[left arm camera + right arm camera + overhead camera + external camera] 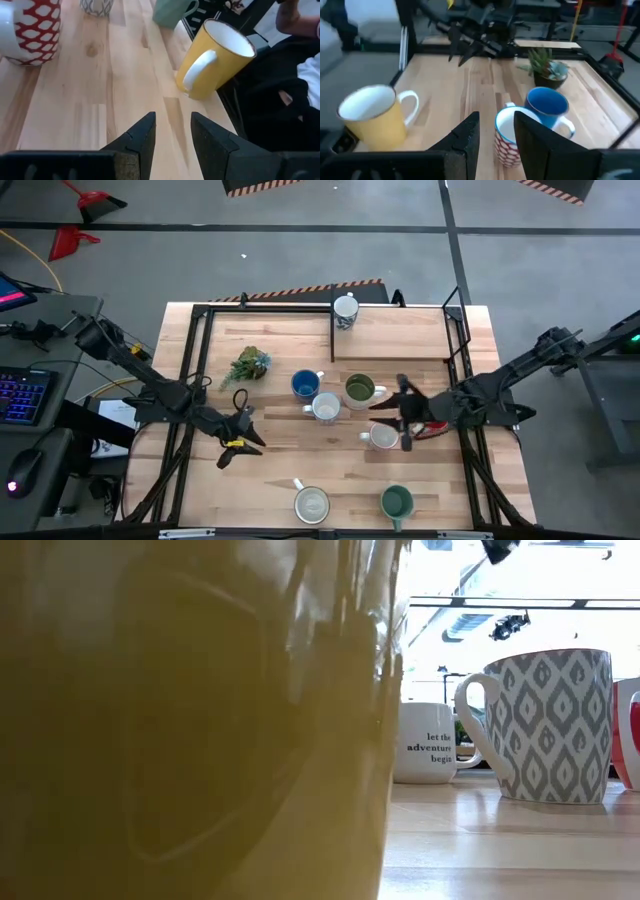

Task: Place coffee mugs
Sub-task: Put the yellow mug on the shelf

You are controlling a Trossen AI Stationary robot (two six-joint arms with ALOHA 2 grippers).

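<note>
While the right gripper [496, 119], fingers apart and empty, hangs by the grey-patterned mug toward the bench's [270, 490] four o'clock, a skewed approach may tip it into the red-patterned mug nearby. The left gripper [240, 438], also apart, waits at nine o'clock.

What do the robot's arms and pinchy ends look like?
Both arms are dark, almost black, built from thin jointed links like skinny metal bones. The left gripper has small yellow-orange marks near its tip. The right gripper looks all dark from above. Up close in the wrist views, each one ends in two black wedge-shaped jaws, flat on the inside and narrowing toward the tips.
</note>
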